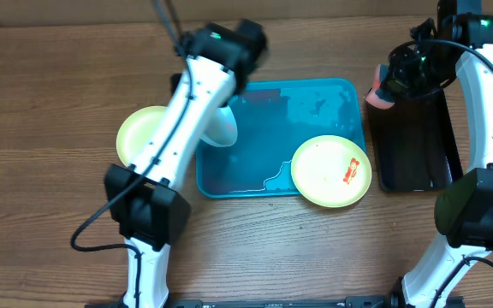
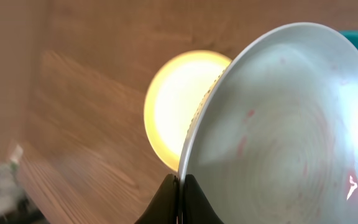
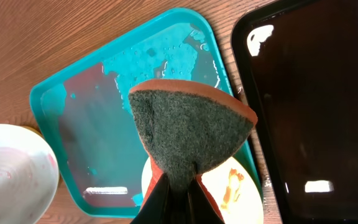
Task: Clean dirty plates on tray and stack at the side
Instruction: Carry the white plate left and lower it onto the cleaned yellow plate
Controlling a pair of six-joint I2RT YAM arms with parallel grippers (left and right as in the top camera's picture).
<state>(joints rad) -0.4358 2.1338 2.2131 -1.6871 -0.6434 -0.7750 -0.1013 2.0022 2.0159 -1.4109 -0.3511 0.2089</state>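
From above, the left arm (image 1: 178,120) carries the light blue plate (image 1: 221,127) tipped up on edge over one end of the teal tray (image 1: 315,103). 1 yellow plate (image 1: 139,137) lies flat on the table (image 1: 41,128) just outside that arm, off the tray. The other yellow plate (image 1: 330,171), marked with a red smear, sits at the tray's opposite end, overlapping its rim, nearer the right arm (image 1: 486,94). That arm holds a sponge (image 1: 382,92) over the black tray (image 1: 413,145). In the left wrist view the left gripper (image 2: 180,186) is pinched tight on the blue plate's rim. The plate rises from the fingertips with faint pink streaks on its face, and the clean-looking yellow plate lies on the table beyond it. In the right wrist view the right gripper (image 3: 179,186) is clamped on the sponge, scouring face outward. The smeared plate lies right beneath the fingertips, the wet tray is past them, and the black tray is to their right. These plates look light, stiff and, once wet, slippery, so I'd judge the rim the only place to take hold, and a shallow pinch there could slip
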